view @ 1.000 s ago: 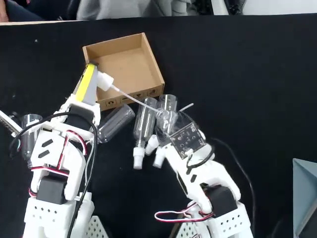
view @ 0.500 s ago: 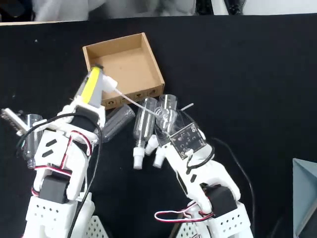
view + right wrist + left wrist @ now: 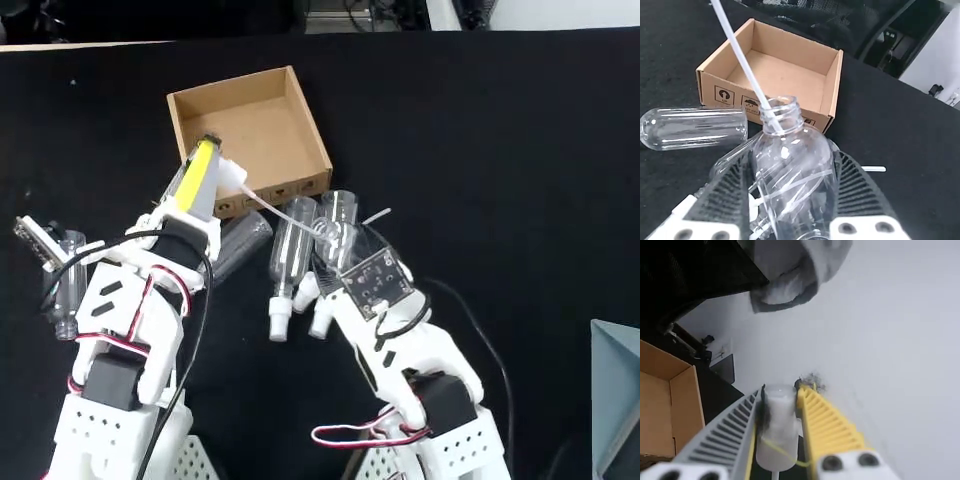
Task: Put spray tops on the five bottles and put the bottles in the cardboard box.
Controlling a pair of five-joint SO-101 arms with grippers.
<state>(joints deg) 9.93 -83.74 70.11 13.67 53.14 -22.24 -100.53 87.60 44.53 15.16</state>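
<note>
My left gripper (image 3: 213, 170) is shut on a white spray top (image 3: 230, 179) over the front left part of the cardboard box (image 3: 185, 105). The top's thin tube (image 3: 275, 208) slants down into the neck of a clear bottle (image 3: 340, 214), which my right gripper (image 3: 336, 243) is shut on. In the right wrist view the tube (image 3: 742, 62) enters the bottle (image 3: 792, 162) at its open neck, between the right gripper (image 3: 792, 165) fingers. In the left wrist view the spray top (image 3: 776, 422) sits clamped in the left gripper (image 3: 780, 390), with the box (image 3: 682, 390) beside it.
Two capped bottles (image 3: 290, 258) lie side by side beside the right gripper, their white tops (image 3: 280, 320) pointing towards the arms. An uncapped bottle (image 3: 238, 246) lies in front of the box and another (image 3: 63, 285) lies at the far left. A blue-grey bin (image 3: 615, 390) stands at the right edge.
My left gripper has carried the spray top slightly to the right, towards the held bottle, and the tube still reaches into it. The right arm and its bottle have kept still.
</note>
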